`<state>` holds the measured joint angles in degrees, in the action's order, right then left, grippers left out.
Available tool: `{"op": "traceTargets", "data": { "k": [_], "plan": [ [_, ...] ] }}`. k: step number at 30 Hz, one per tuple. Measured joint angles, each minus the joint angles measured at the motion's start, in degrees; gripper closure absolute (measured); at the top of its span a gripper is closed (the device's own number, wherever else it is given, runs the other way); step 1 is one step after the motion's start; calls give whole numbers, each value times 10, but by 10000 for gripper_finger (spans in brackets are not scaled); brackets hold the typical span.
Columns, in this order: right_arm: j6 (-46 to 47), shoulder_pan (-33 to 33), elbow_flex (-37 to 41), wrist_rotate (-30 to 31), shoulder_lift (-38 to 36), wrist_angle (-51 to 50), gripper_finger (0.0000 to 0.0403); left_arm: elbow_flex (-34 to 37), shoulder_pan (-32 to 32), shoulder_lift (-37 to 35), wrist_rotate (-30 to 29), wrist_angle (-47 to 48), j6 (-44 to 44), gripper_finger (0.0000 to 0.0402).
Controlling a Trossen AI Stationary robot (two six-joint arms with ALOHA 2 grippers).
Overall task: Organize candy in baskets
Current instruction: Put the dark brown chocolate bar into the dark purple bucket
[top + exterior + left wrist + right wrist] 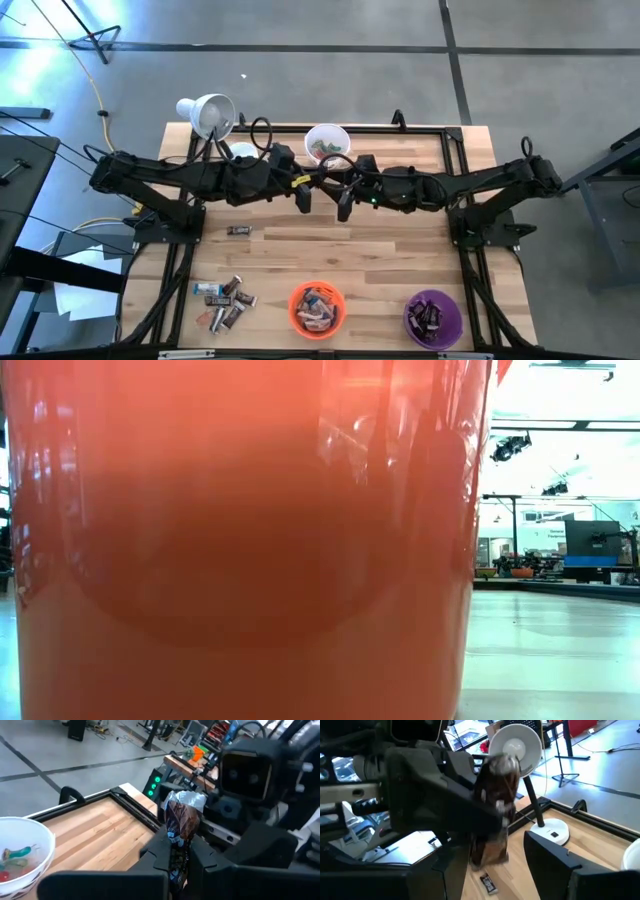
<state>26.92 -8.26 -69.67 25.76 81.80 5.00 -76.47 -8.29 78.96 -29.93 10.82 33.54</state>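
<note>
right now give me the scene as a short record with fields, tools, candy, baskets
left tool: shut on a brown candy, above mid table
right tool: open, facing the left tool, fingers either side of that candy
white basket: far edge, some candy inside
orange basket: near edge, candy inside
purple basket: near edge, right, candy inside
loose pile: near left
single piece: left of centre
lamp: far left corner

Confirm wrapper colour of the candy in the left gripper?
Dark brown with a crinkled silver end, on the wrapped candy bar in the left gripper; left wrist view shows it best.
</note>
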Motion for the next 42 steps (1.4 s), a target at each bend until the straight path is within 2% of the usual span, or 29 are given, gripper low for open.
{"op": "traceTargets", "data": {
  "k": [9, 15, 18, 25, 32, 42],
  "plan": [
    [0, 15, 1, -24, 0, 8, 205, -1, 0, 16, 18, -28, -11, 394],
    [3, 16, 1, -30, 1, 12, 222, -1, 1, 16, 19, -36, -24, 394],
    [11, 16, 1, -33, 1, 17, 253, 0, 1, 17, 21, -47, -28, 394],
    [15, 16, 1, -43, 1, 15, 365, 0, 1, 18, 37, -45, -28, 394],
    [26, 16, 1, -48, 1, 14, 365, 0, 1, 18, 39, -45, -40, 389],
    [28, 14, 0, -53, 1, 14, 366, 0, 0, 14, 39, -46, -107, 335]
  ]
}}
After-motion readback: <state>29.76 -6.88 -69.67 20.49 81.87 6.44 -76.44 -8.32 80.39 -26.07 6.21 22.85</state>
